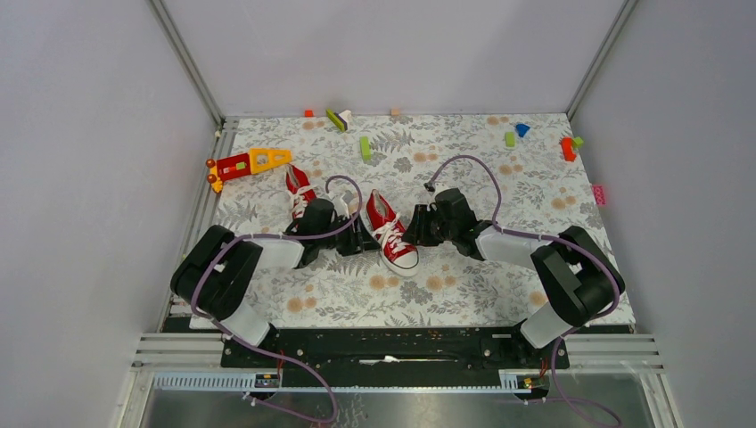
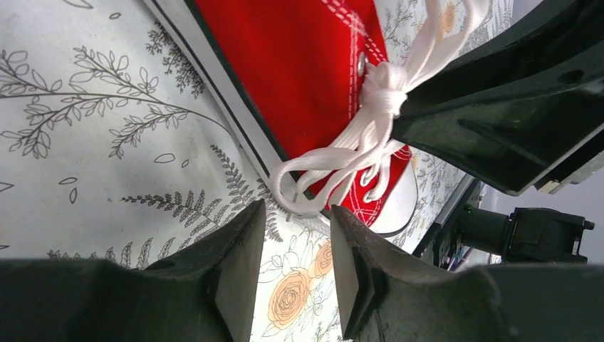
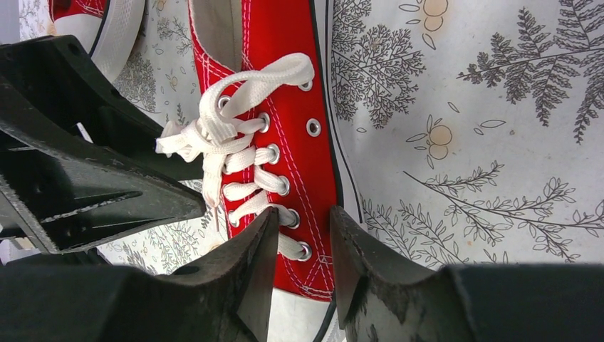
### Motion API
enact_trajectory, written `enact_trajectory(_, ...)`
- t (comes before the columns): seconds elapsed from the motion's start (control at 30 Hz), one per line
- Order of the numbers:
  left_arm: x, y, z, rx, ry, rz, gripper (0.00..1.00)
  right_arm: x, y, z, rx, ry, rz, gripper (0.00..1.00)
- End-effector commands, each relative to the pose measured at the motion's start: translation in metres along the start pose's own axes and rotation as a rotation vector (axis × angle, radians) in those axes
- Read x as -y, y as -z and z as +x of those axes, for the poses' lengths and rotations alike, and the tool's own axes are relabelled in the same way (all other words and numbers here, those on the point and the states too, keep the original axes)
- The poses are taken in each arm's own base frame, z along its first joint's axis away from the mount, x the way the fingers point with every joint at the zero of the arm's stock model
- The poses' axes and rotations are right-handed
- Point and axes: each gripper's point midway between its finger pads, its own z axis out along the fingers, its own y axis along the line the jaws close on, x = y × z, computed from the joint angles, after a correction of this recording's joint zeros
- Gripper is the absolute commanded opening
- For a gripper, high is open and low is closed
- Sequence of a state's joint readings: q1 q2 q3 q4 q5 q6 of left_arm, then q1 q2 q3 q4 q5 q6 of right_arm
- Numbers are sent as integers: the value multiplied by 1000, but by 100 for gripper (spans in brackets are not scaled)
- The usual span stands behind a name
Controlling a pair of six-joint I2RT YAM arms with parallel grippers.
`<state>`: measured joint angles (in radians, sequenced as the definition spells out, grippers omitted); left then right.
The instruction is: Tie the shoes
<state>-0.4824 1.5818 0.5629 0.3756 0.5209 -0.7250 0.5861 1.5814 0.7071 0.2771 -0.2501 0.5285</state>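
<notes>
On the floral cloth [image 1: 464, 294], left gripper [image 2: 297, 208] and right gripper [image 3: 304, 211] flank one red sneaker [image 1: 392, 236] — both narrowly parted, empty (laces [image 3: 214, 132] knotted).

- The shoes [image 1: 392, 234] are red canvas with white stitching, white laces [image 3: 235, 135], and white soles and toe caps.
- The table cover [image 1: 464, 294] is white, printed with grey ferns and pale orange flowers.
- The left gripper [image 2: 297, 214] and right gripper [image 3: 304, 214] are black.
- The cables [image 1: 481, 174] are purple.
- The toy piece [image 1: 250, 162] is red and yellow.

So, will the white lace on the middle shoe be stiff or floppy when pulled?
Probably floppy: the lace droops in soft loops. Its knot looks loose, so pulling may undo it. The low canvas shoe looks light and might slide.
</notes>
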Motion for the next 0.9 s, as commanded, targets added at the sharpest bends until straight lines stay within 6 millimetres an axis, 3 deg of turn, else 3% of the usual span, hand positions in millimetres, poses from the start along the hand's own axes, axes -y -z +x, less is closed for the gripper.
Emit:
enact_trajectory(0.0,12,-5,-15,35,-23,52,42,-6,-4,7,-24,-8,-36,39)
enact_trajectory(0.1,10,-7,-14,27,-21,45,39,-5,-4,8,-28,-12,-37,39)
enact_trajectory(0.23,10,-8,-11,9,-13,54,17,-10,-5,10,-33,-31,-63,38)
enact_trajectory(0.43,12,-3,-5,-10,-18,60,0,-13,-8,12,-40,-43,-87,36)
enact_trajectory(0.87,-12,20,0,-13,-35,-106,0,-11,-7,10,-37,-44,-68,35)
